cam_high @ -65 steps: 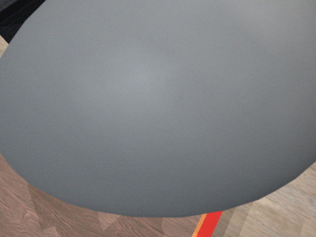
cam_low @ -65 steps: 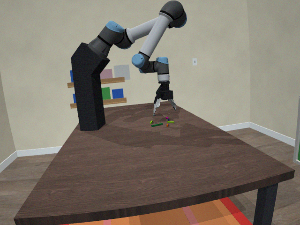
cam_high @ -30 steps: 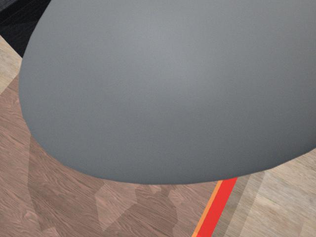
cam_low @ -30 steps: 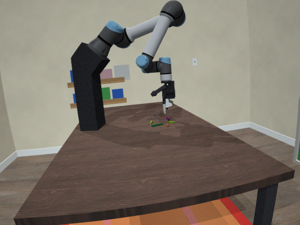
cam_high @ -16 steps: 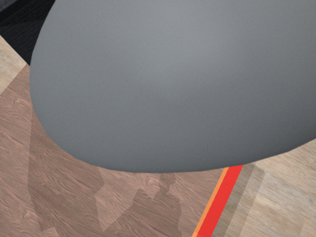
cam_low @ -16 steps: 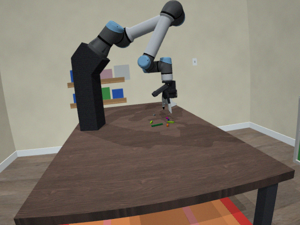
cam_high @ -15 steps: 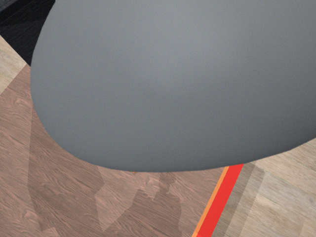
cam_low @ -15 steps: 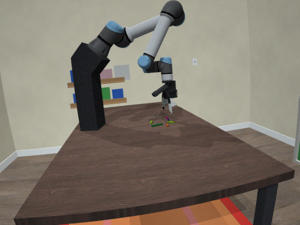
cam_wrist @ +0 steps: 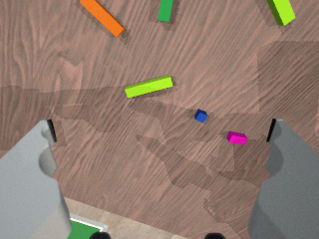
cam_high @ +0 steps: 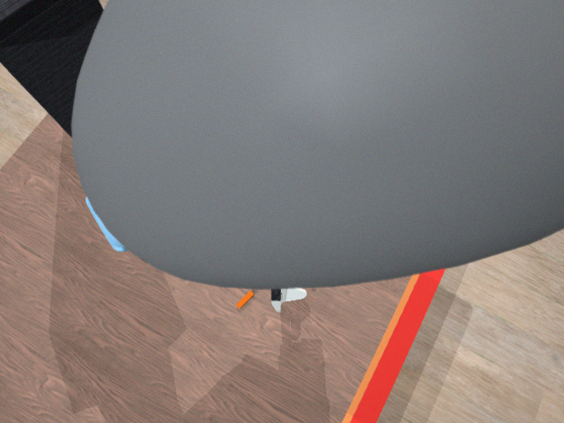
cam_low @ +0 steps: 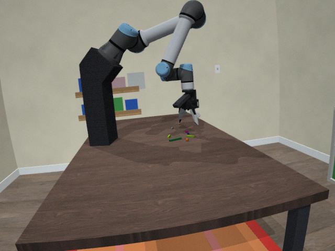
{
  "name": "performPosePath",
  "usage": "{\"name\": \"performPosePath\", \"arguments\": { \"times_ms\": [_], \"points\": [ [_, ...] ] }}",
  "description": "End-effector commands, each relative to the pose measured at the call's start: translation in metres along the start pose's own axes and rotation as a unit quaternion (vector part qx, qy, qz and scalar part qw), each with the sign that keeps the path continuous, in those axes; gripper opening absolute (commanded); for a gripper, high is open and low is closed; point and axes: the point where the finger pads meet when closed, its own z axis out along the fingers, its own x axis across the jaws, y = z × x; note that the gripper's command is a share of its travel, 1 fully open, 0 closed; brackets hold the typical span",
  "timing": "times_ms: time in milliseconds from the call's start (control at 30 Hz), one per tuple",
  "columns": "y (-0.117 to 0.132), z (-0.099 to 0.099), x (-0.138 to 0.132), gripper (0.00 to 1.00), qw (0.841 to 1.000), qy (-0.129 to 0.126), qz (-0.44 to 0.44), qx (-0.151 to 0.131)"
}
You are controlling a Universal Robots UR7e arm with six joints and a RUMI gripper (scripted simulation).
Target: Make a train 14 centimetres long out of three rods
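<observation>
1. Gripper (cam_high: 283,298) (cam_low: 188,123) (cam_wrist: 160,120) wide open, its fingers hold nothing and hang above the table (cam_high: 27,273) (cam_low: 162,183) (cam_wrist: 75,55).
2. One lime rod (cam_low: 190,136) (cam_wrist: 149,87) lies flat, slanting slightly in the wrist view, above the level of the fingertips.
3. A blue rod (cam_low: 188,133) (cam_wrist: 200,116) sits near that lime rod's right end in the wrist view, apart from it.
4. A magenta rod (cam_low: 186,132) (cam_wrist: 237,138) rests near the blue one, not touching it; in the wrist view it appears between the fingers, closer to the right-hand one.
5. An orange rod (cam_high: 245,300) (cam_low: 187,139) (cam_wrist: 102,17) lies at an angle, apart from the others.
6. A green rod (cam_low: 175,139) (cam_wrist: 165,10) is cut off by the wrist view's top edge; the exterior view shows it between the orange rod and the second lime rod (cam_low: 169,136) (cam_wrist: 282,11), touching neither.
7. A small grey rod (cam_low: 171,127) lies farther back in the exterior view, well apart.
8. Above the table, the dark grey arm part (cam_high: 318,137) hides most of the top view.

End effector (cam_high: 285,296) (cam_low: 188,123) (cam_wrist: 160,120) fingers farther apart in ext. view vs. prev., orange rod (cam_high: 245,300) (cam_low: 187,139) (cam_wrist: 104,18) newly visible up top.
</observation>
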Motion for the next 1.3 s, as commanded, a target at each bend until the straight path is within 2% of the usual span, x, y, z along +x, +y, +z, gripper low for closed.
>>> {"name": "performPosePath", "arguments": {
  "times_ms": [0,367,1267],
  "points": [
    [0.003,-0.0005,-0.001,1.0,0.999,0.001,-0.05,-0.001],
    [0.0075,-0.0008,-0.002,1.0,0.993,0.001,-0.12,-0.001],
    [0.0087,-0.0009,-0.0022,1.0,0.991,0.001,-0.137,-0.001]
  ]
}}
